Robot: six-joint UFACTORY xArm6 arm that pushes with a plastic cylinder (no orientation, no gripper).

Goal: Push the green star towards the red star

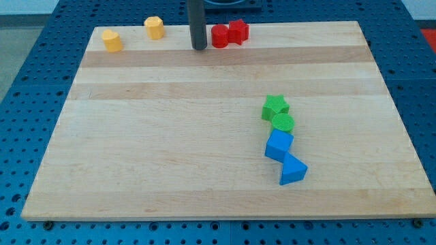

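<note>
The green star (274, 106) lies right of the board's middle, touching a green round block (283, 123) just below it. The red star (238, 30) sits at the board's top edge, touching a red round block (220, 36) on its left. My tip (199, 47) is at the view's top, just left of the red round block and far up-left of the green star.
A blue cube (278, 145) and a blue triangular block (293, 169) continue the chain below the green blocks. Two yellow blocks (112, 40) (154, 28) sit at the top left of the wooden board (170, 136). A blue pegboard table surrounds the board.
</note>
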